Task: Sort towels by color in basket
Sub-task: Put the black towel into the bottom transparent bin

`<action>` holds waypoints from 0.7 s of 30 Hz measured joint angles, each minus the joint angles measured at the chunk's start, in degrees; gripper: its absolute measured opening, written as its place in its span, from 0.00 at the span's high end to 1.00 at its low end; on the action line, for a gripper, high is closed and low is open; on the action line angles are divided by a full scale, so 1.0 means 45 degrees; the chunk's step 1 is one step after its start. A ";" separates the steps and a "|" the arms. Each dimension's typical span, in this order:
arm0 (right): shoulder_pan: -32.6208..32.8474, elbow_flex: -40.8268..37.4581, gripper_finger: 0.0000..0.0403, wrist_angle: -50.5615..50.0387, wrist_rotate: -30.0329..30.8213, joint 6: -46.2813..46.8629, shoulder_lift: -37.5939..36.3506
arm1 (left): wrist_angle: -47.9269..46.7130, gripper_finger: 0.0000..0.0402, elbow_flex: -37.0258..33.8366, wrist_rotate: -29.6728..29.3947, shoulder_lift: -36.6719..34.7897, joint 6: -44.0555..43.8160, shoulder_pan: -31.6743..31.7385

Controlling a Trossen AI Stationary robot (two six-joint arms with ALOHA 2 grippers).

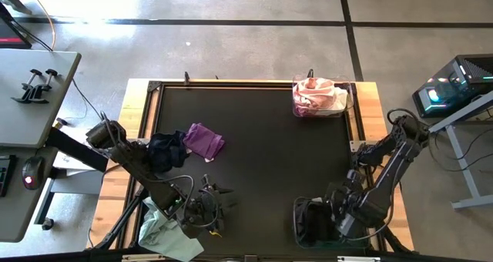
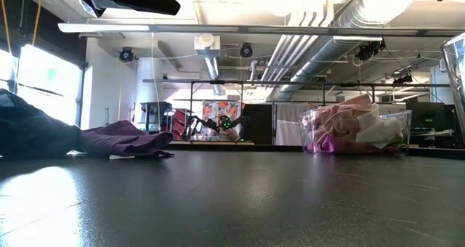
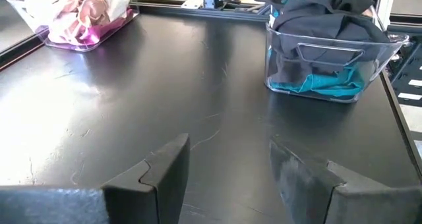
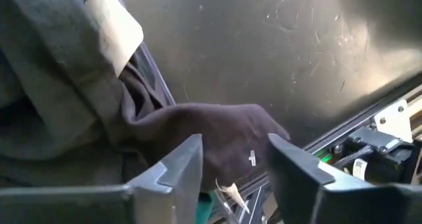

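A clear basket (image 1: 320, 96) at the far right holds pink, white and magenta towels (image 3: 79, 13). A second clear basket (image 3: 326, 53) at the near right holds dark grey and teal towels. A purple towel (image 1: 205, 141) and a navy towel (image 1: 166, 150) lie crumpled on the table's left half. A pale mint towel (image 1: 166, 231) lies at the near left edge. My left gripper (image 3: 227, 145) is open, low over bare table at the near left. My right gripper (image 4: 234, 145) is open over the dark towels (image 4: 217, 135) in the near right basket. My right gripper points its open fingers down at the heap of dark towels in the near right basket, a bulge of dark cloth (image 4: 227, 128) showing between the fingertips. Whether the fingers touch the cloth, I cannot tell.
The black table top (image 1: 262, 169) is bare between the two baskets and the loose towels. A wooden frame (image 1: 135, 108) rims the table. In the low view the purple towel (image 2: 123, 142) and the pink basket (image 2: 356, 127) stand far off. A desk (image 1: 31, 100) stands to the left.
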 joint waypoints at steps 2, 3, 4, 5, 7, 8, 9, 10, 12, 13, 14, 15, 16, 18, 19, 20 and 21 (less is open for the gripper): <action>-0.0071 0.0000 0.56 0.0056 -0.0234 -0.0159 0.0000 | -0.0001 0.51 0.0000 0.0000 0.0000 0.0000 0.0000; -0.0071 0.0000 0.55 0.0137 -0.0317 -0.0298 0.0000 | -0.0001 0.51 0.0000 0.0000 0.0000 0.0001 0.0000; -0.0066 0.0000 0.55 0.0268 -0.0395 -0.0457 0.0000 | 0.0002 0.51 0.0000 0.0000 0.0000 0.0005 0.0000; -0.0066 0.0000 0.55 0.0396 -0.0472 -0.0620 0.0000 | 0.0000 0.51 0.0000 0.0000 0.0000 0.0005 0.0000; -0.0066 0.0000 0.56 0.0404 -0.0720 -0.0924 0.0000 | -0.0002 0.51 0.0000 0.0000 0.0000 0.0005 0.0000; -0.0066 0.0000 0.57 0.0350 -0.0774 -0.1048 0.0000 | 0.0000 0.51 0.0000 0.0000 0.0000 0.0005 0.0000; -0.0066 0.0000 0.58 0.0269 -0.0779 -0.1125 0.0000 | -0.0002 0.51 0.0000 0.0000 0.0000 0.0005 0.0000; -0.0066 0.0000 0.59 0.0122 -0.0773 -0.1246 -0.0007 | -0.0002 0.51 0.0000 0.0000 0.0000 0.0008 0.0000; -0.0066 -0.0145 0.62 0.0075 -0.0769 -0.1444 -0.0202 | -0.0002 0.51 0.0000 0.0000 0.0000 0.0008 0.0000; -0.0066 -0.0320 0.64 0.0216 -0.0769 -0.1516 -0.0406 | -0.0001 0.51 0.0000 0.0000 0.0000 0.0010 0.0000; -0.0066 -0.0564 0.65 0.0444 -0.0769 -0.1538 -0.0642 | -0.0002 0.51 0.0000 0.0000 0.0000 0.0010 0.0000; -0.0066 -0.0841 0.67 0.0774 -0.0769 -0.1564 -0.0897 | -0.0002 0.51 0.0000 0.0000 0.0000 0.0011 0.0000; -0.0061 -0.1143 0.69 0.1116 -0.0782 -0.1614 -0.1159 | -0.0002 0.51 0.0000 0.0000 0.0000 0.0015 0.0000; -0.0061 -0.1681 0.73 0.1792 -0.0771 -0.1621 -0.1702 | -0.0007 0.51 0.0000 0.0000 0.0000 0.0015 0.0000; -0.0061 -0.1889 0.76 0.2098 -0.0683 -0.1628 -0.1972 | -0.0020 0.51 0.0000 0.0000 0.0000 0.0015 0.0000; -0.0056 -0.2069 0.79 0.2366 -0.0537 -0.1684 -0.2211 | -0.0025 0.51 0.0000 0.0000 0.0000 0.0016 0.0003; -0.0051 -0.2253 0.82 0.2646 -0.0417 -0.1769 -0.2460 | -0.0028 0.51 0.0000 0.0000 0.0000 0.0019 0.0007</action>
